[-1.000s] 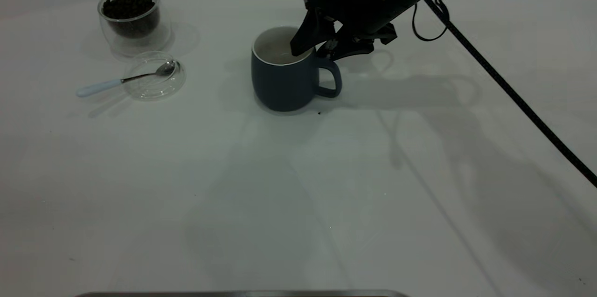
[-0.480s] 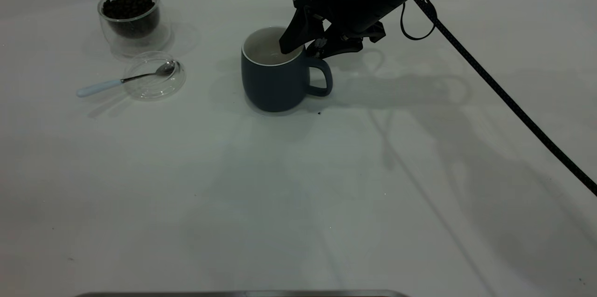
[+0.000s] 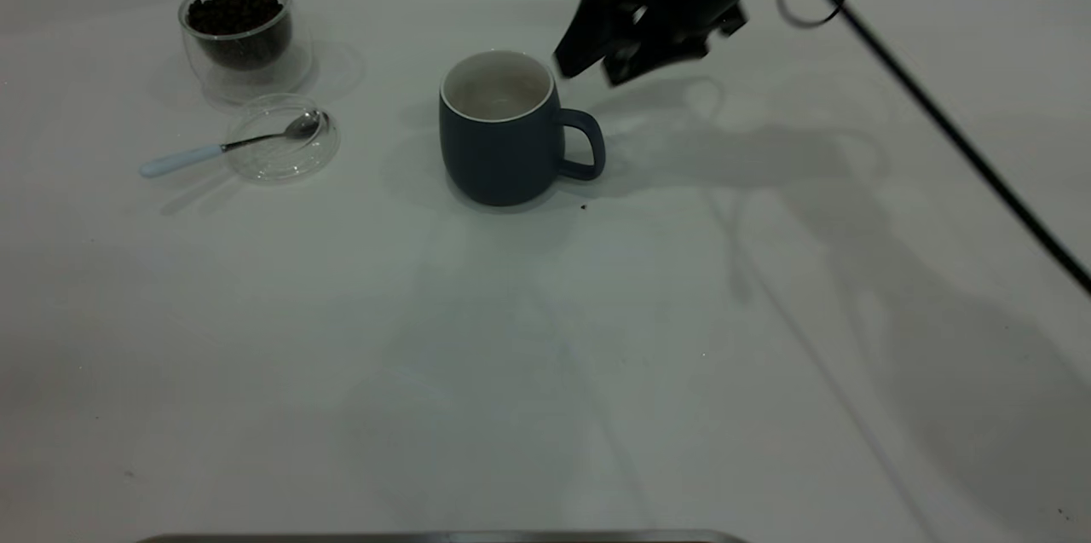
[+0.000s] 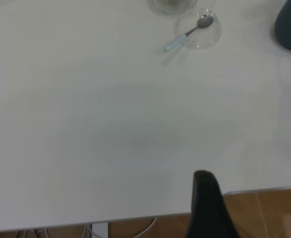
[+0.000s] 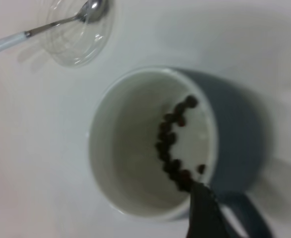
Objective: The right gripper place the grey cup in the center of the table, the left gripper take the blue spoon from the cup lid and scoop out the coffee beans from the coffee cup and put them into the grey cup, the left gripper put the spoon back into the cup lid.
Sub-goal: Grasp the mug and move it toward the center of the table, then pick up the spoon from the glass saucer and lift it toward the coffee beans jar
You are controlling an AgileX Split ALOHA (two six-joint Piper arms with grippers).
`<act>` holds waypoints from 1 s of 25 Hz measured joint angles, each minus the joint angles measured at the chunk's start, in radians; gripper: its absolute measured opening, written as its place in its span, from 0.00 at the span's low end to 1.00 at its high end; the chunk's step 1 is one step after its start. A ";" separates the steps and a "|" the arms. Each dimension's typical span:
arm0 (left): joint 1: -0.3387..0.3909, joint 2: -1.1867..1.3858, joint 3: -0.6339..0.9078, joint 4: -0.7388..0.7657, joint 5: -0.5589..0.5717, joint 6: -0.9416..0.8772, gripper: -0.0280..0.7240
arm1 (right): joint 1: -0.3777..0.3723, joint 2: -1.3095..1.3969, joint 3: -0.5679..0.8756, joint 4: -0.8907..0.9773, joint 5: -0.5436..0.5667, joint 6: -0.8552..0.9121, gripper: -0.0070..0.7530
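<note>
The table [image 3: 545,355] is a wide white top with its few things gathered in the far half. The right arm reaches in from the far right, and the right gripper [image 3: 597,66] hangs in the air just beyond and to the right of the grey cup [image 3: 503,142], above rim height and touching nothing; its two fingers look spread with nothing between them, though it is blurred in the exterior view. The grey cup stands upright near the middle of the table, handle pointing right, and the right wrist view shows a short string of coffee beans [image 5: 175,146] already lying against its white inside. By my reading the placing step is done and the right arm is clear of the cup; the step now due is the left arm's. The left gripper [image 4: 207,208] shows only as one dark finger at the near left edge of the table, well apart from everything, so I cannot tell how its fingers stand. Its next move calls for a long reach to the far left, then a low, narrow pinch on the thin handle. The coffee cup [image 3: 239,31] stands far left, full of beans. Just in front of it lies the cup lid [image 3: 281,155], with the blue spoon [image 3: 226,147] resting bowl-in and its pale handle jutting left onto the table.
</note>
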 joint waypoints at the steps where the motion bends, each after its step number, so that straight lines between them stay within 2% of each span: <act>1: 0.000 0.000 0.000 0.000 0.000 0.000 0.75 | -0.011 -0.015 0.000 -0.021 0.013 0.005 0.61; 6: 0.000 0.000 0.000 0.000 0.000 0.000 0.75 | -0.045 -0.116 0.000 -0.113 0.148 0.024 0.61; 10: 0.000 0.000 0.000 0.000 0.000 0.000 0.75 | -0.051 -0.245 0.000 -0.260 0.330 0.064 0.61; 14: 0.000 0.000 0.000 0.000 0.000 0.000 0.75 | -0.049 -0.430 0.000 -0.460 0.497 0.194 0.61; 17: 0.000 0.000 0.000 0.000 0.000 0.000 0.75 | -0.033 -0.588 0.000 -0.607 0.541 0.345 0.61; 21: 0.000 0.000 0.000 0.000 0.000 0.000 0.75 | 0.024 -0.787 0.012 -0.757 0.559 0.541 0.61; 25: 0.000 0.000 0.000 0.000 0.000 0.000 0.75 | 0.063 -0.990 0.146 -0.861 0.564 0.690 0.61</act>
